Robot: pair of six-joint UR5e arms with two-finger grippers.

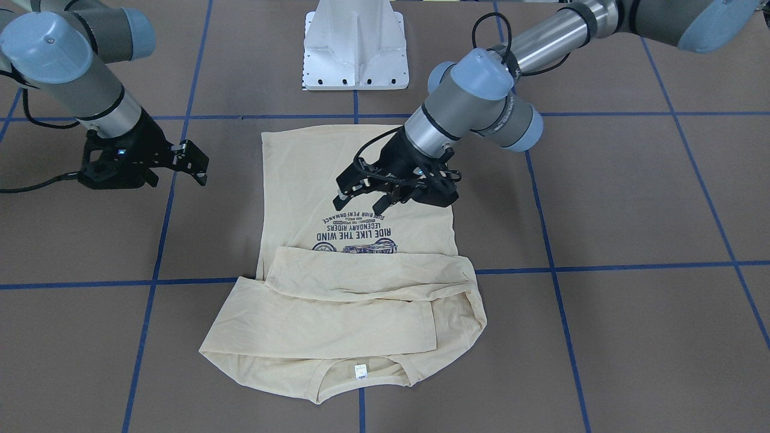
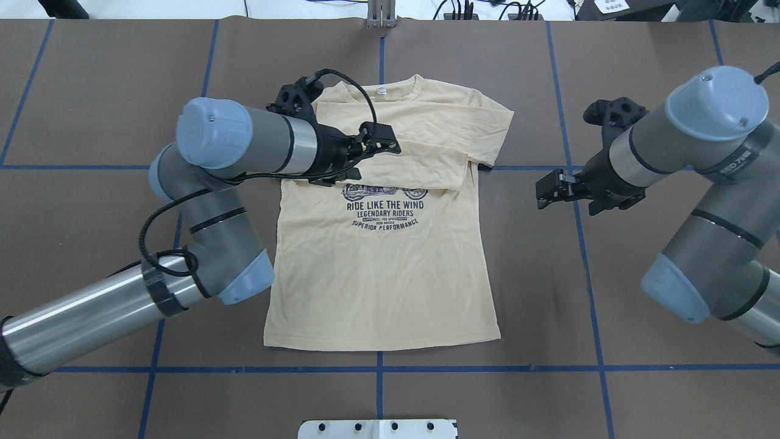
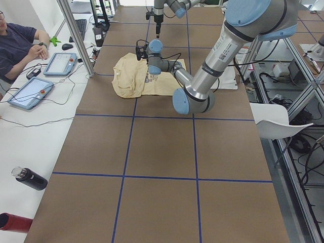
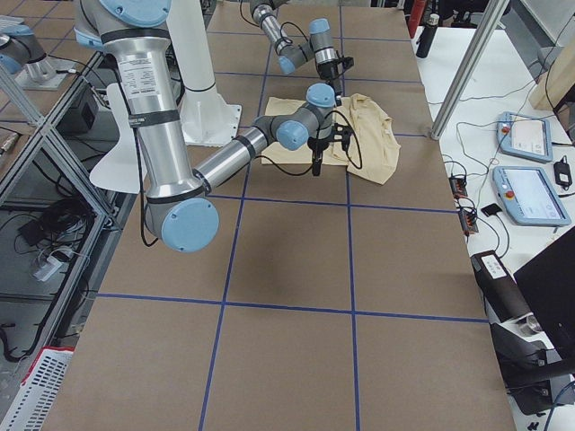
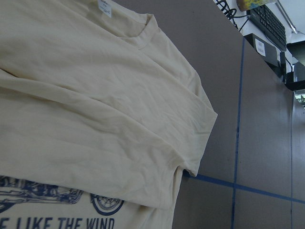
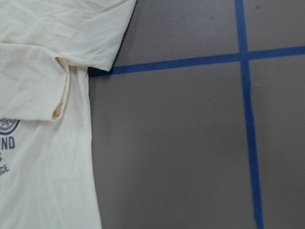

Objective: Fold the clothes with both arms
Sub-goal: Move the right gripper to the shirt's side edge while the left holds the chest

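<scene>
The cream-yellow shirt (image 2: pixel 384 286) lies flat on the brown table, print side up, with both long sleeves folded across the chest above the navy print. The white neck label (image 2: pixel 381 90) shows at the far collar. My left gripper (image 2: pixel 385 139) hovers over the folded sleeves at the shirt's left chest, open and empty; in the front-facing view (image 1: pixel 361 195) it is just above the print. My right gripper (image 2: pixel 542 190) is open and empty over bare table, to the right of the shirt and apart from it. Both wrist views show the shirt (image 5: pixel 95 119) (image 6: pixel 38 57) and bare table, no fingers.
The white pedestal base (image 1: pixel 355 48) stands at the robot's side of the table. Blue tape lines (image 2: pixel 378 369) cross the brown surface. In the exterior left view an operator (image 3: pixel 20 45), tablets (image 3: pixel 61 63) and a black bottle (image 3: pixel 30 178) are on the side bench.
</scene>
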